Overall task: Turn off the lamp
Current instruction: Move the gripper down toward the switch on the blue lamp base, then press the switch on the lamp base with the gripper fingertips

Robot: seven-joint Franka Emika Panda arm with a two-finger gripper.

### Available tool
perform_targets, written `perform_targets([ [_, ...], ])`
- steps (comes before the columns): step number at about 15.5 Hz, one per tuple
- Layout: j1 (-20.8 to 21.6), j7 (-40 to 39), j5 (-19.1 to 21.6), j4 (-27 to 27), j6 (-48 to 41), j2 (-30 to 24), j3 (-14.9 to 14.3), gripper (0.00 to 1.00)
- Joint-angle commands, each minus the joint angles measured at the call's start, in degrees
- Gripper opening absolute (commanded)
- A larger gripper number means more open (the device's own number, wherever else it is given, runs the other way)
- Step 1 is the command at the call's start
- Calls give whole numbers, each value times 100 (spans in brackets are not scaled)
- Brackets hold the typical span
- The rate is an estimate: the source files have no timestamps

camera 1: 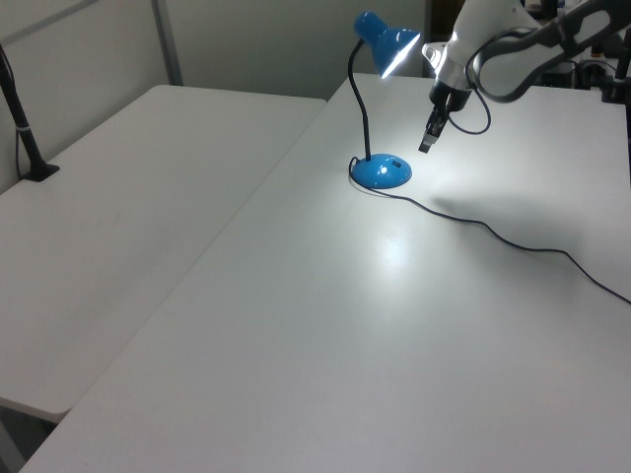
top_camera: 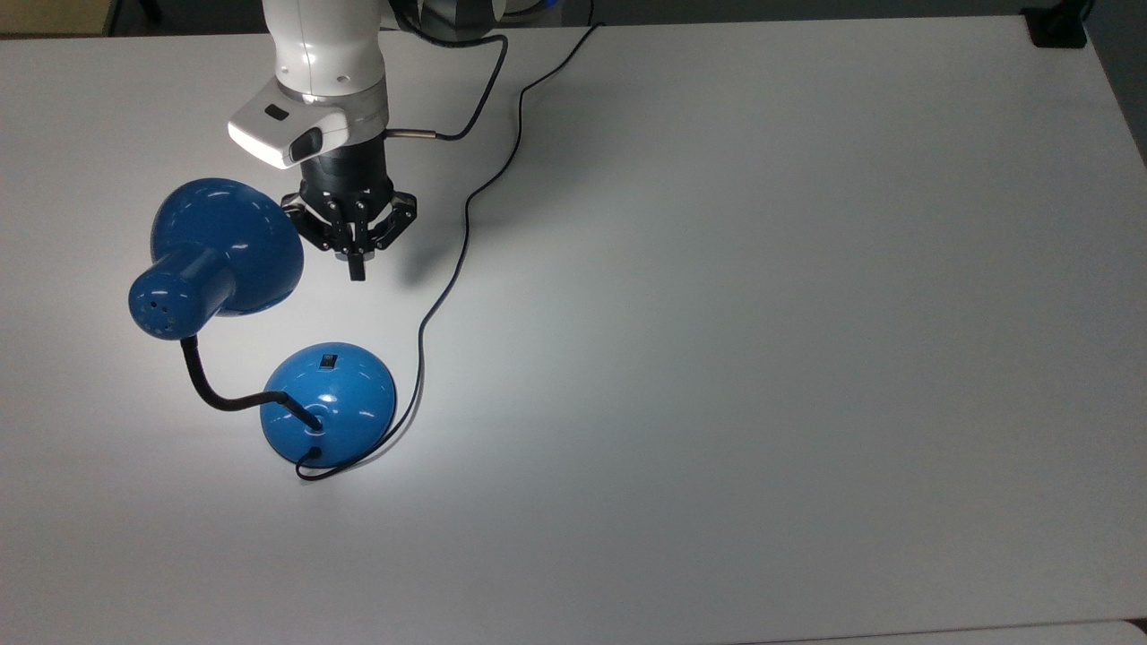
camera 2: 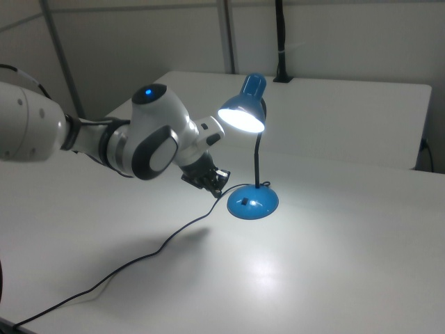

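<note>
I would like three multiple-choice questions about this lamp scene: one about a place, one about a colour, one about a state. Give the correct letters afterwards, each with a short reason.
1. In the top view, where is the gripper relative to the lamp's base?
A. above it in the picture, apart from it
B. resting on it
C. below it in the picture

2. What colour is the switch on the base?
A. red
B. white
C. black

3. What is the state of the lamp?
A. switched off
C. lying on its side
B. lit

Answers:
1. A: bare table shows between the fingertips and the base.
2. C: it is a small dark rectangle on the blue dome.
3. B: the shade's opening glows in the right view and a bright patch lies on the table.
</note>
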Motion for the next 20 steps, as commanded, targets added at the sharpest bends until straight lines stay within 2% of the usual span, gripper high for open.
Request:
perform_targets([
  [1,-154,334,-28,-51,1155,457,3,0],
  [4,-172,651,-37,203,1298,774,3,0],
  [10,-164,854,-46,248,1833,1118,-5,0],
  [16,-260,898,-54,652,1808,1355,-5,0],
  [20,-260,889,-72,723,1808,1470,3,0],
])
